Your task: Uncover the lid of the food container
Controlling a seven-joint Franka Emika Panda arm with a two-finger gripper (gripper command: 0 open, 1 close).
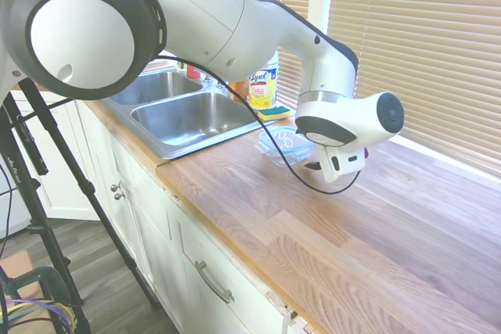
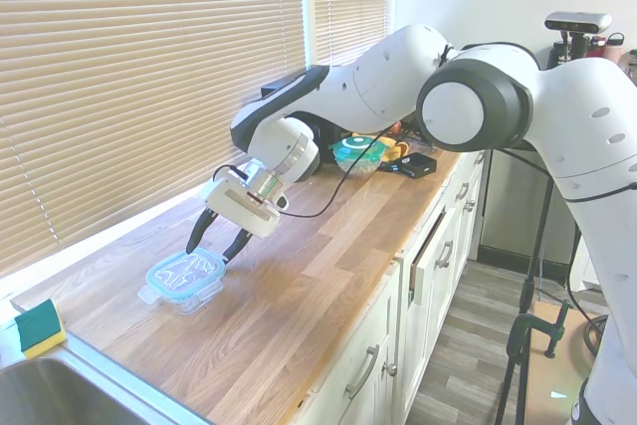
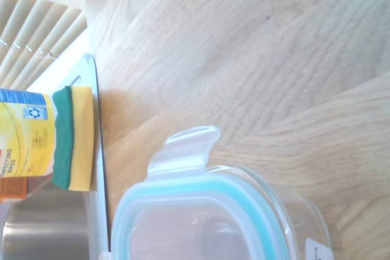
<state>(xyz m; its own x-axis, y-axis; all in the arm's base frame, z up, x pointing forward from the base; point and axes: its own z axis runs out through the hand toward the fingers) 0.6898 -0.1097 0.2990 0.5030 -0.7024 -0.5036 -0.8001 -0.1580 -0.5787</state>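
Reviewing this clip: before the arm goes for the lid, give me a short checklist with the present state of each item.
1. Lid seated on the food container: ok, teal rim sits flush on the tub.
2. Gripper open: ok, fingers spread apart, holding nothing.
3. Gripper near the lid: ok, it hangs just over the lid's far edge.
4. Fingers touching the lid: cannot tell.
5. Side tab free: ok, nothing covers it.
6. Sponge out of the way: ok, it lies apart, beside the sink.
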